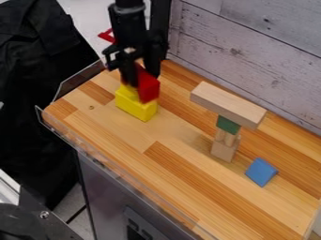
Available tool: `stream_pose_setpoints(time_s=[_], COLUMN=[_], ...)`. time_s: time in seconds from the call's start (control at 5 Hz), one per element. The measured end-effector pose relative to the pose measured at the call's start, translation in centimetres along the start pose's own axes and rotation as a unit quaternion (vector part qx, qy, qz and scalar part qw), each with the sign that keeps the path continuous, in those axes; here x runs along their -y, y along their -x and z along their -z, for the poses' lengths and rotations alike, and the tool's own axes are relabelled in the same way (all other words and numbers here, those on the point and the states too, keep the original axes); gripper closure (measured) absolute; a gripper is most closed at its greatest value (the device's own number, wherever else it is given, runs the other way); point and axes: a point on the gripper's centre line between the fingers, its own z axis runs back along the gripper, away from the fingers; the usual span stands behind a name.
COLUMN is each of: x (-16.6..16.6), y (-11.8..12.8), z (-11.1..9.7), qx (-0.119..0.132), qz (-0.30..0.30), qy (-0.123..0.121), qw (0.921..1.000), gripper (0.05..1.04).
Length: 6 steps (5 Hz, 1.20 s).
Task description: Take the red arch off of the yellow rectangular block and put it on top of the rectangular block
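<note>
Black arm (pixel 130 23) hangs steeply over the yellow block (pixel 134 106). Its pincer (pixel 141 75) is clamped on the red arch (pixel 148 87).

Bright, diffuse light on tabletop (pixel 116 133) w/ soft shadows nr stacked blocks (pixel 224 149), src dir. unclear

place: likely a robot lab | robot arm (pixel 130 21) over wooden worktop (pixel 119 136) | plank wall (pixel 251 44) | cable (pixel 76 214)
</note>
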Motion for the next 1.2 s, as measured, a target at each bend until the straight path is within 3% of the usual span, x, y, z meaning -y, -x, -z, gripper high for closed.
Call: stream_pose_setpoints(time_s=[0.2, 0.4, 0.6, 0.8, 1.0, 1.2], x=[1.7, 4.4, 5.7, 7.2, 7.7, 7.6], y=[0.9, 4.2, 7.3, 9.7, 11.2, 12.8], z=[-3.1, -6.2, -7.7, -8.8, -9.0, -9.0], qx=[0.044, 0.084, 0.087, 0.087, 0.086, 0.059], qz=[-0.004, 0.005, 0.006, 0.021, 0.019, 0.006], qy=[0.031, 0.069, 0.106, 0.128, 0.128, 0.134], qw=[0.9985, 0.9941, 0.9906, 0.9877, 0.9879, 0.9892], gripper=[0.536, 0.536, 0.536, 0.536, 0.536, 0.536])
